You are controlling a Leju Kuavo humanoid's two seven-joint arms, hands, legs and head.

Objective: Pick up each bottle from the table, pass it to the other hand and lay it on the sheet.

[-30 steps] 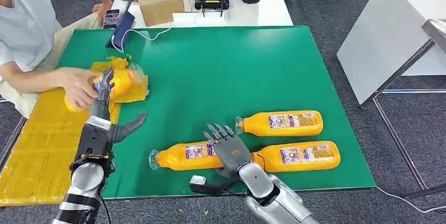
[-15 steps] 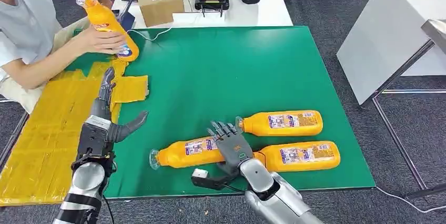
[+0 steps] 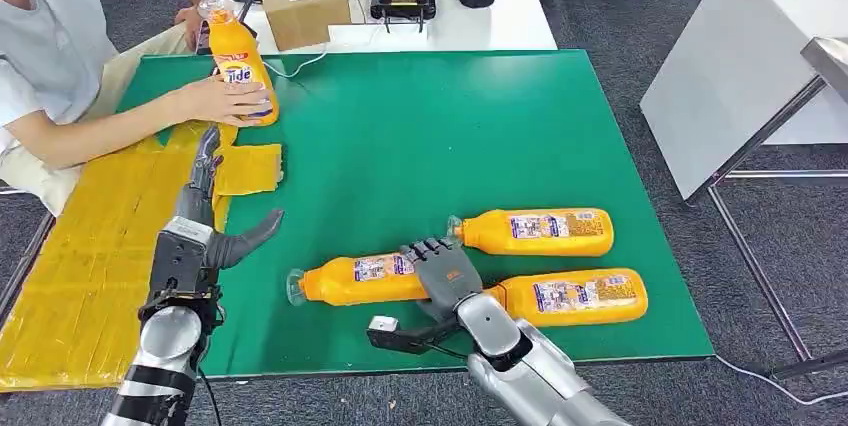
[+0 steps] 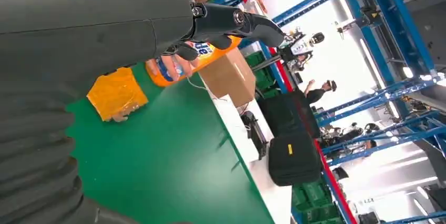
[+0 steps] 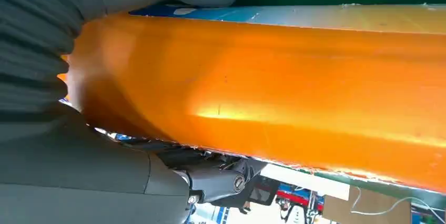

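From the head view, the right robot hand (image 3: 443,272) lies over the nearest orange bottle (image 3: 355,279), its fingers draped across the bottle's body where it rests on its side on the green desk (image 3: 420,136). The step in hand appears to be the pick-up of this bottle. The next move calls for closing the fingers firmly, lifting, and carrying the bottle toward the left robot hand (image 3: 205,216), which hovers spread and empty at the edge of the yellow sheet (image 3: 80,256). Two more bottles lie close by, one (image 3: 535,233) just beyond the right hand and one (image 3: 570,296) beside it. A person's hand (image 3: 222,101) holds a fourth bottle (image 3: 240,61) upright on the desk's far left.

In the left wrist view, the left hand's fingers are apart and hold nothing; the person's bottle (image 4: 202,56) sits beyond them.

In the right wrist view, the orange bottle (image 5: 273,98) lies between thumb and fingers, though a full grip cannot be confirmed.

Half a second earlier the person held that bottle tilted in the air; now it stands on the desk. The right hand has curled further over its bottle.
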